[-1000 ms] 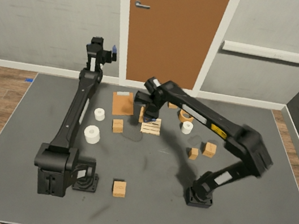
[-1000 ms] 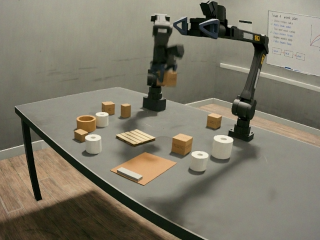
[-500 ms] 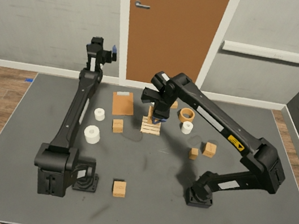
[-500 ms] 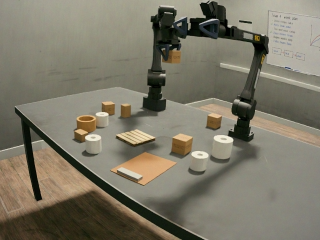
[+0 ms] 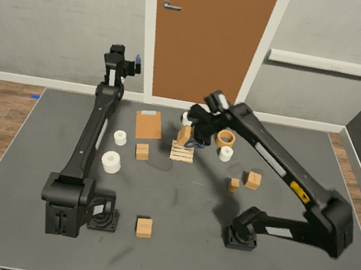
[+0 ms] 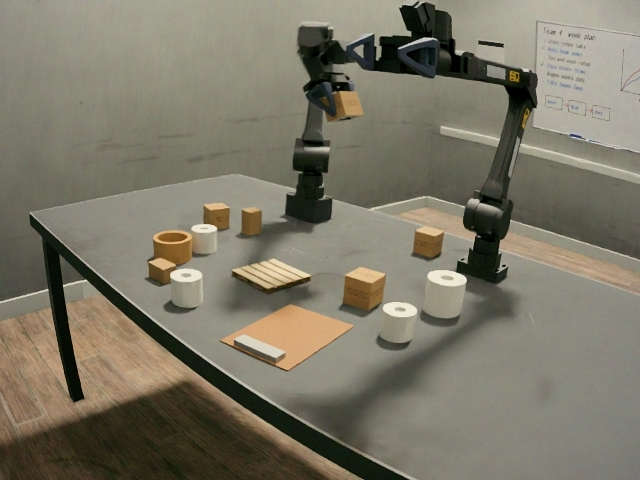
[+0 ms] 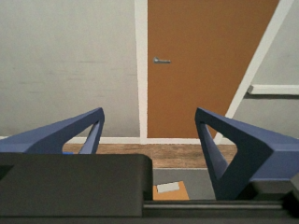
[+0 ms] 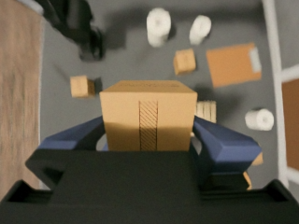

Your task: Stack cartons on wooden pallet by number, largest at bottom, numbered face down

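My right gripper [image 5: 189,139] [image 6: 336,105] [image 8: 149,112] is shut on a carton [image 5: 183,135] [image 6: 347,104] [image 8: 126,119], held high in the air. A taped face shows in the right wrist view; no number is legible. The wooden pallet [image 5: 181,154] [image 6: 271,275] [image 8: 206,111] bears nothing. One carton [image 5: 141,151] [image 6: 364,288] [image 8: 185,62] stands left of the pallet in the top view, one carton [image 5: 144,227] [image 6: 428,241] [image 8: 82,87] near the left arm's base, and one carton [image 5: 253,180] [image 6: 216,215] at the right. Their undersides are hidden. My left gripper [image 6: 392,54] [image 7: 149,112] is open and empty, high up.
A narrower box [image 5: 233,185] [image 6: 251,221] stands beside the right carton. A smaller box [image 6: 162,270], an orange ring [image 5: 226,136] [image 6: 172,246] and white rolls [image 5: 225,153] [image 6: 186,288] stand beyond the pallet. More rolls [image 5: 111,162] [image 6: 398,322] and a clipboard [image 5: 148,126] [image 6: 305,330] lie to the left in the top view.
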`<move>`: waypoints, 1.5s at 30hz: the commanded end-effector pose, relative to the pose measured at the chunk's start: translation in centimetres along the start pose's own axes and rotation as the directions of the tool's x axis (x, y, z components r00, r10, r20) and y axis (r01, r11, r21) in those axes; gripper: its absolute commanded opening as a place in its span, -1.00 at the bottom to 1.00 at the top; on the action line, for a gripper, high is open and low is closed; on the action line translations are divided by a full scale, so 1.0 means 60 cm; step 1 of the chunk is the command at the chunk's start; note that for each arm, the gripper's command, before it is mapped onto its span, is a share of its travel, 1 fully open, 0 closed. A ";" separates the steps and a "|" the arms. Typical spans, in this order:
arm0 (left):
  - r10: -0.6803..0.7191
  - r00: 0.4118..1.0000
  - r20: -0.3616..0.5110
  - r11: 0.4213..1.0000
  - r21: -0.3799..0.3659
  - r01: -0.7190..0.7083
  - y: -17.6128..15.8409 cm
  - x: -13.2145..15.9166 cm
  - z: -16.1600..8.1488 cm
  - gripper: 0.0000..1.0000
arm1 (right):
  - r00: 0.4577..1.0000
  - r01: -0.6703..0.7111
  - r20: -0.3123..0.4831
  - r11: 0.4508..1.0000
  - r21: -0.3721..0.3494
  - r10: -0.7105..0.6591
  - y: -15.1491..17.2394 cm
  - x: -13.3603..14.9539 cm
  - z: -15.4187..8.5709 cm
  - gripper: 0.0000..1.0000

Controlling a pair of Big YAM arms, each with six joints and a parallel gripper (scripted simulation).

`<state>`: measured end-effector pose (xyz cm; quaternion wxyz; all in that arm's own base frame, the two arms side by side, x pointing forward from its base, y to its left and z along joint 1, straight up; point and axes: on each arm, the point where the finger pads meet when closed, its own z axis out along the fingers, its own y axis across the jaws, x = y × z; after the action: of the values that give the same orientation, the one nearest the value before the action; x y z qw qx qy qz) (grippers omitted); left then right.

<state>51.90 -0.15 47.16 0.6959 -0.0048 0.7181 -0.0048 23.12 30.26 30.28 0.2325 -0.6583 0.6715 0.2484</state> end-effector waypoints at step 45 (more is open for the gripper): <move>-0.248 0.967 -0.062 0.965 0.071 0.252 -0.040 0.011 -0.051 1.00 | 0.696 0.068 0.715 0.997 0.027 -0.066 -0.017 -0.033 -0.028 0.10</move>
<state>50.86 -0.92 46.86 0.6857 -0.0275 0.7255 -0.0527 23.41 30.42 29.67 0.4601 -0.5318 0.5234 0.4812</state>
